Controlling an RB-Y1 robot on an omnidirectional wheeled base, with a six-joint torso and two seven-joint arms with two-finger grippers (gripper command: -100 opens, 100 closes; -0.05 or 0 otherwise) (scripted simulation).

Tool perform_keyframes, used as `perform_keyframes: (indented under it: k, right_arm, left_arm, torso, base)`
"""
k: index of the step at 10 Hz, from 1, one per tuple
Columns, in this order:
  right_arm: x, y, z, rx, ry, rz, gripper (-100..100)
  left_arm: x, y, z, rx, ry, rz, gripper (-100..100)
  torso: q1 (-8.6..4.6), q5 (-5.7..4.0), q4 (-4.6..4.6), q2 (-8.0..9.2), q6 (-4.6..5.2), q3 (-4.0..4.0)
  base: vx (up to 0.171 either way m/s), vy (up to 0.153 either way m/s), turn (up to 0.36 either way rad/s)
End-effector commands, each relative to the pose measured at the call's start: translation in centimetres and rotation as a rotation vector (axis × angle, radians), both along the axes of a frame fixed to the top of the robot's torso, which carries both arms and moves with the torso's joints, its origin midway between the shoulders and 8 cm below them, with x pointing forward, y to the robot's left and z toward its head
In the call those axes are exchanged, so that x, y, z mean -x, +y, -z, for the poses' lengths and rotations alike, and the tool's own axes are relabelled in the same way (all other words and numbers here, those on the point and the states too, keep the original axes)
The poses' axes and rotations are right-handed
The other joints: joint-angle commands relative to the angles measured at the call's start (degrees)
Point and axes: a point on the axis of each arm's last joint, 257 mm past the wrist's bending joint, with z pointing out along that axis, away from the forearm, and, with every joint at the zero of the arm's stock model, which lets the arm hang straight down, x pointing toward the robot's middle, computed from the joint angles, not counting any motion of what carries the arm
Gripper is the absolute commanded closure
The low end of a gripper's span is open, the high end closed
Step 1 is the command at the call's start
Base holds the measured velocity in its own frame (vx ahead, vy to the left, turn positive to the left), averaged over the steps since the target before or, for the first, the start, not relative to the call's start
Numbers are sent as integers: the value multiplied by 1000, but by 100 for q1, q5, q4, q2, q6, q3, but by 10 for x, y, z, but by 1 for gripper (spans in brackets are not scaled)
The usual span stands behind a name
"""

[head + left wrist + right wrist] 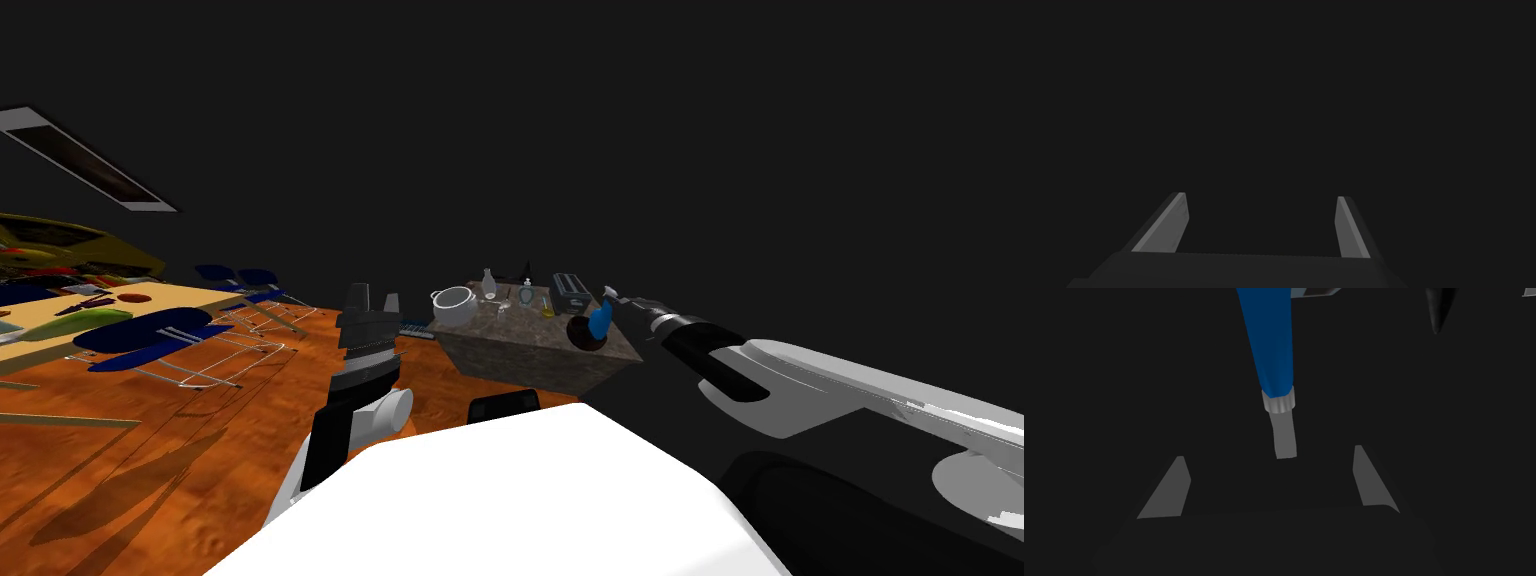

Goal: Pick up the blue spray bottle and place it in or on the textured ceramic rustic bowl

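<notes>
The blue spray bottle [600, 321] with a grey head leans out of a dark round bowl [584, 335] at the near right corner of a stone-topped counter [520, 350]. My right gripper [624, 302] hovers just beyond the bottle's head. In the right wrist view the blue spray bottle [1270, 348] points its grey neck toward my right gripper [1269, 453], whose fingers stand open on either side without touching it. My left gripper [371, 298] is raised left of the counter. The left wrist view shows the left gripper [1261, 196] open with nothing between its fingers.
On the counter stand a white pot [455, 305], a glass bottle [489, 283] and a grey toaster [572, 291]. A yellow table [150, 300] with several items and blue wire-legged chairs [150, 337] lie to the left on the orange wood floor [150, 470].
</notes>
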Motion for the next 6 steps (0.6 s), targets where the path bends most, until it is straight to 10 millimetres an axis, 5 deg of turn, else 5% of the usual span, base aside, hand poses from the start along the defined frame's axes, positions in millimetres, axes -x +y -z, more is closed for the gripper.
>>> perform_keyframes:
  k: [1, 2, 6]
  right_arm:
    - [0, 0, 0, 0, 0, 0, -100]
    - [0, 1, 0, 0, 0, 1, 0]
    - [0, 1, 0, 0, 0, 1, 0]
  left_arm:
    - [0, 0, 0, 0, 0, 0, 0]
    - [0, 0, 0, 0, 0, 0, 0]
    - [0, 0, 0, 0, 0, 0, 0]
  torso:
    - [0, 0, 0, 0, 0, 0]
    - [7, 0, 1, 6, -2, 3]
    - [16, 3, 4, 17, -1, 10]
  base:
    - [21, -21, -19]
    - [0, 0, 0]
    - [0, 0, 0]
